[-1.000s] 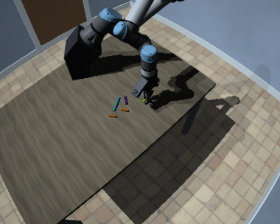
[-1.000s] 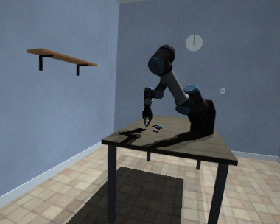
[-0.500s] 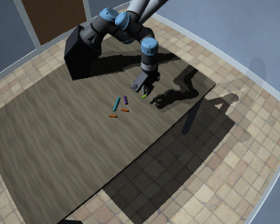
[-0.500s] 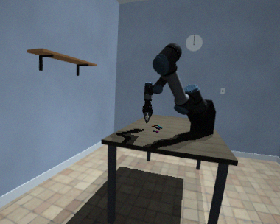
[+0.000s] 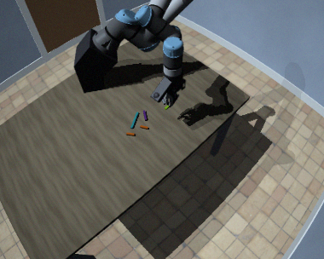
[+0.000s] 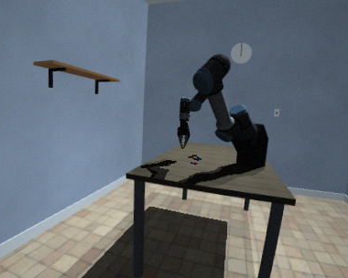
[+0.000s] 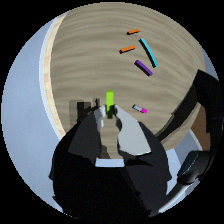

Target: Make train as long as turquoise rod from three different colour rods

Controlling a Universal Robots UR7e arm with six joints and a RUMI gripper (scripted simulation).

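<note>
Presently the gripper [image 7: 111, 114] is closed on the lime rod [image 7: 110, 101], which stands out past the fingertips near the centre of the wrist view and is carried above the table [image 5: 54, 179], as the exterior view suggests. The turquoise rod [image 5: 135, 120] lies at mid-frame in the top view, with the purple rod [image 5: 145, 114] just to its right and two orange rods [image 5: 144, 127] [image 5: 130, 134] below it; a short grey and magenta pair [image 7: 139, 108] lies right of the jaws in the wrist view, though whether they touch cannot be determined. In my judgement the step in hand is carrying lime to a building site. A sum to ten needs lime with two others, such as orange plus blue, or grey plus magenta; no blue rod is discernible. Recommended practice: choose bare wood well apart from the cluster, lower until the rod lies flat, align it with the intended line, and release only when settled, keeping unused rods distant.
</note>
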